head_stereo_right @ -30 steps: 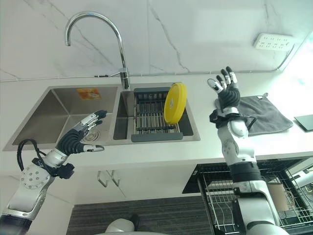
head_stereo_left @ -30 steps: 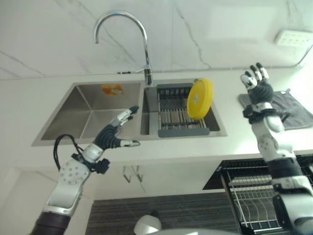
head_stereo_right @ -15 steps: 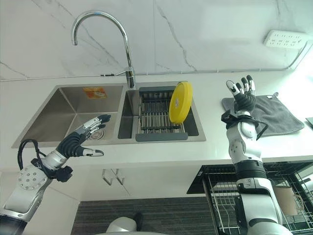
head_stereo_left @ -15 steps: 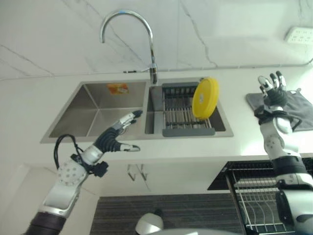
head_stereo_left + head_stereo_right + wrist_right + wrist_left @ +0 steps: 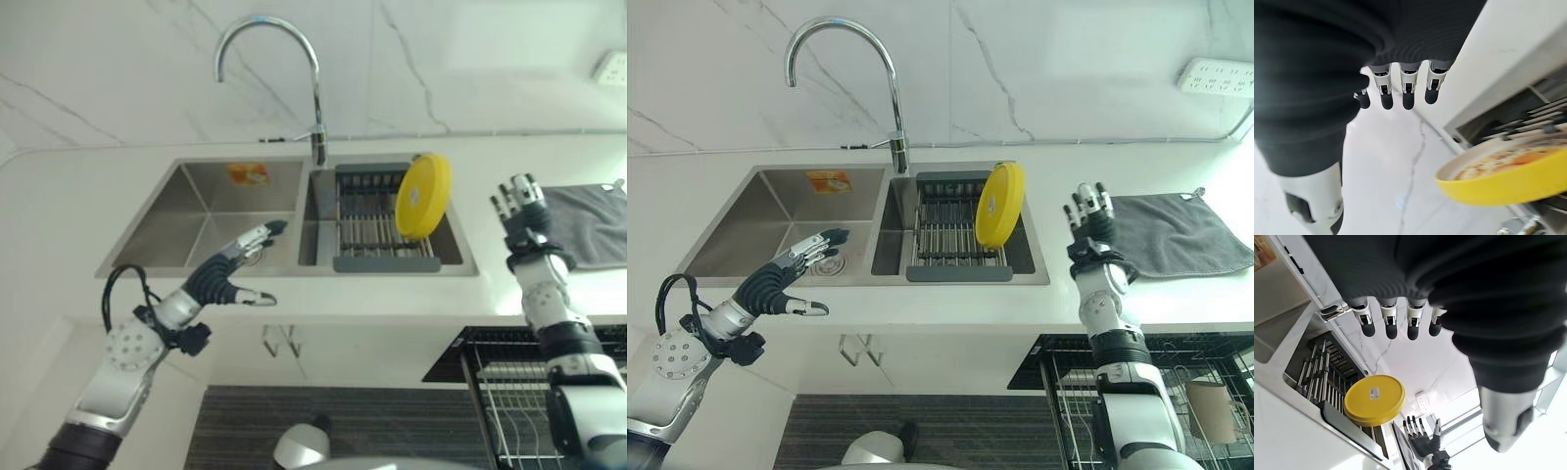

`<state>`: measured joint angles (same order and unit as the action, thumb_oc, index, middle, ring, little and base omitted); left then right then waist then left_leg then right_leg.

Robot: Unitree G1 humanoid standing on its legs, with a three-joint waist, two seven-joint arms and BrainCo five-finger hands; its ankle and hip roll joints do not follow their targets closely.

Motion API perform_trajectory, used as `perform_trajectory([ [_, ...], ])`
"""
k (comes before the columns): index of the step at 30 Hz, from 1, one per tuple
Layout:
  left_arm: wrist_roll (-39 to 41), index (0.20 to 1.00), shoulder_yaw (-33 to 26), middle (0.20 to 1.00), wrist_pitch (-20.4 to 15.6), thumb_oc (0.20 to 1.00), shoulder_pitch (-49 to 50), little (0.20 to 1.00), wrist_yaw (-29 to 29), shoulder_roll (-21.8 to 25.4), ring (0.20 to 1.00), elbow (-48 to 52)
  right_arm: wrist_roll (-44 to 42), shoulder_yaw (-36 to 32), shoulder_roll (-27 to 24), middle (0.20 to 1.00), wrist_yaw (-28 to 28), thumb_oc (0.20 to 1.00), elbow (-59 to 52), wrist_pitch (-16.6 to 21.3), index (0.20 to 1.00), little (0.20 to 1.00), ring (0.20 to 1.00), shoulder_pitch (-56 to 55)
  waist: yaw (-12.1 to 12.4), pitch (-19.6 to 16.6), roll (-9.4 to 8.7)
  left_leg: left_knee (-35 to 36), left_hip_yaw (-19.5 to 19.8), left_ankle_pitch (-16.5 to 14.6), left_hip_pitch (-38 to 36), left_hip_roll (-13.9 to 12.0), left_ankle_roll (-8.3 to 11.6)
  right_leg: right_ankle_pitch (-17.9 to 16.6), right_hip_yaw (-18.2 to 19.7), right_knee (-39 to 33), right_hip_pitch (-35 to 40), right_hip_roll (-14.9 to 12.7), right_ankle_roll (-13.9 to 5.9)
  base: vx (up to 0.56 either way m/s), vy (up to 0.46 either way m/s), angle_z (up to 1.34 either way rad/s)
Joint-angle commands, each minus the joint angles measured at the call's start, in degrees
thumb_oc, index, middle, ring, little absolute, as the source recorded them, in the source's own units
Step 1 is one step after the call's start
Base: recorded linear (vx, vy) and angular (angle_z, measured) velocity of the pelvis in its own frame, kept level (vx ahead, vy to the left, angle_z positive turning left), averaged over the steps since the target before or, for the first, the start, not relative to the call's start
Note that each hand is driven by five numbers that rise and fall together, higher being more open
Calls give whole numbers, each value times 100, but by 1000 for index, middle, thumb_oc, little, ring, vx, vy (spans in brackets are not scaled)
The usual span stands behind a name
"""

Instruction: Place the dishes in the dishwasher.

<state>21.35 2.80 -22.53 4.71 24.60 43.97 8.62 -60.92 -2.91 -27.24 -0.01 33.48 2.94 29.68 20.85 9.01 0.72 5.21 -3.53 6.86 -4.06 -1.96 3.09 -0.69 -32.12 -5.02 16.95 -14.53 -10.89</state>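
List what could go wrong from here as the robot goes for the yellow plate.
1. The round yellow plate stands on edge, leaning in the grey sink rack; a nudge from the open right robot hand could tip it.
2. The open dishwasher rack sits low beside the robot; the plate might knock the white counter edge on the way down.

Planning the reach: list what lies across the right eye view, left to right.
left hand → sink basin → dish rack → yellow plate → right hand → grey towel
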Motion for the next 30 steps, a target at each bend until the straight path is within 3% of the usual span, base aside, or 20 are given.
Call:
perform_trajectory([
  [1, 306, 1000, 159, 1000, -205, 1000, 16, 1000, 0, 256, 1000, 259, -48, 8, -597, 1000, 171, 1000, -93, 139, 1000, 1000, 1000, 234, 116, -374, 136, -21, -255, -699, -282, 80, -208, 220, 445, 562, -344, 85, 62, 0, 0, 0],
  [7, 324, 1000, 200, 1000, -108, 1000, -10, 1000, -13, 298, 1000, 307, 280, 140, -567, 1000, 111, 1000, -43, -14, 1000, 1000, 1000, 204, 108, -368, 122, -21, -320, -695, -312, 63, -205, 227, 447, 577, -330, 106, 72, 0, 0, 0],
  [30, 201, 1000, 182, 1000, -126, 1000, 49, 1000, 22, 230, 1000, 304, 916, 281, -556, 1000, 21, 1000, 14, -1, 1000, 1000, 1000, 19, 112, -338, 97, -21, -343, -700, -322, 98, -218, 211, 471, 561, -318, 128, 76, 0, 0, 0],
])
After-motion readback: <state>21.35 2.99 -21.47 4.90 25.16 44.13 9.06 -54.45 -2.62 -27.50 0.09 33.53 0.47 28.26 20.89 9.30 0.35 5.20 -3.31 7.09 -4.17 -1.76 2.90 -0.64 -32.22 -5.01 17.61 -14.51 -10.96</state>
